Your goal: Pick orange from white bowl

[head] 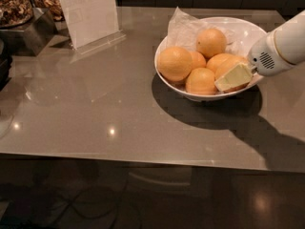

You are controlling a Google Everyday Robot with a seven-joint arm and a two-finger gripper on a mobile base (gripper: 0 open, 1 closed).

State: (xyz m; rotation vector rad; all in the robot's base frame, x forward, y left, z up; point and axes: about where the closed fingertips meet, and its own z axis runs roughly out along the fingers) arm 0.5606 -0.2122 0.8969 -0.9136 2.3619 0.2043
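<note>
Where the white arm casing [281, 51] reaches in from the right edge of the view, the gripper [233, 78] sits low inside the white bowl [250, 32], just within the bowl's near-right rim. Its pale yellowish tip lies against the near side of the orange [229, 64], which rests directly beneath and behind it at the right of the pile. Whether the gripper is wide, narrow or already holding the fruit, I cannot tell, since its tip overlaps the orange.

Just left of the gripper a smaller orange [201, 81] touches the bowl's front wall. Beyond that one, farther left, the largest orange [175, 63] presses against the left rim. Behind the gripper another orange [211, 42] sits highest on the pile, with a crinkled clear wrapper [183, 25] draped over the far-left rim. The bare white wall behind and to the right of the gripper leaves some room between the fruit and the rim.

Below the gripper the bowl's dark shadow spreads over the grey table [119, 113], joined to the arm's shadow running off to the right. Left of the gripper a wide stretch of tabletop runs to the front edge. Far to the left and behind stand an upright sign holder [88, 13] and a metal tray of brown bits [19, 8], both well apart from the bowl
</note>
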